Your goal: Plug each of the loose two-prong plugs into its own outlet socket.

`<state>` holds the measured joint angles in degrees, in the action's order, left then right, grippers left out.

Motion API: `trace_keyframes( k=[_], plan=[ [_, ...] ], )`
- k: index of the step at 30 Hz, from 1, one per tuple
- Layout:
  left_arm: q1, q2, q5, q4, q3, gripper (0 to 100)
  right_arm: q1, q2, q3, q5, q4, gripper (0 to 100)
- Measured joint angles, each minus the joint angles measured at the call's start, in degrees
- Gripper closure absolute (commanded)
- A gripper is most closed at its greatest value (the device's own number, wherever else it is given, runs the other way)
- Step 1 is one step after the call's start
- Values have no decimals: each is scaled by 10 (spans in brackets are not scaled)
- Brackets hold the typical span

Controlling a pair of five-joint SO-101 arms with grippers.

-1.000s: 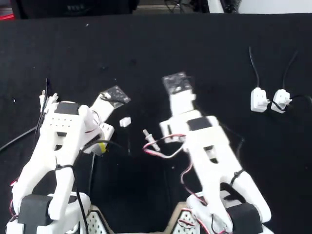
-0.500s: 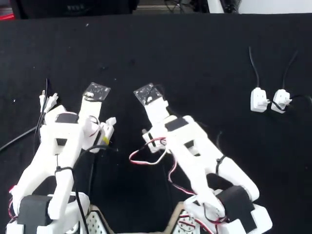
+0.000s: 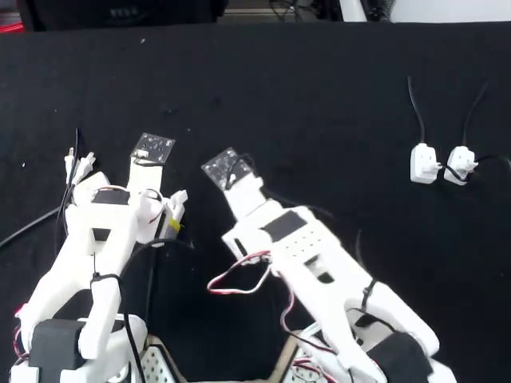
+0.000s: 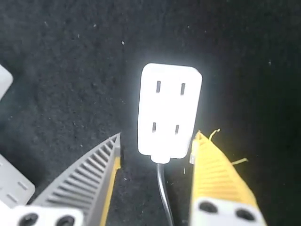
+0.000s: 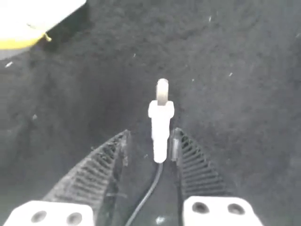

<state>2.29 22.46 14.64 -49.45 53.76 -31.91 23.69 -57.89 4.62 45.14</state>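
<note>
Outlet block (image 4: pixel 169 110): flat on table (image 4: pixel 61 52), cord end between left jaws, which are spread and not clamping.
Plug (image 5: pixel 160 123): on table between right jaws, released.
Risk: an off-centre close may twist the plug so its prongs miss the slots; the unclamped block may slide.

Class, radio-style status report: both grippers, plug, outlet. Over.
Left gripper open, astride outlet block at cord end. Right gripper open around loose plug. Both sockets unfilled.
</note>
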Motion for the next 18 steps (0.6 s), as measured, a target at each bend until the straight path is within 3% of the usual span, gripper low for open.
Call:
trace_keyframes(
  k=[9,13,18],
  plan=[
    [0,0,0,0,0,762,14,-111,27,-1,-25,869],
    [0,0,0,0,0,762,14,-119,32,6,-33,993],
    [0,0,0,0,0,762,17,-120,32,21,-63,942]
  ],
)
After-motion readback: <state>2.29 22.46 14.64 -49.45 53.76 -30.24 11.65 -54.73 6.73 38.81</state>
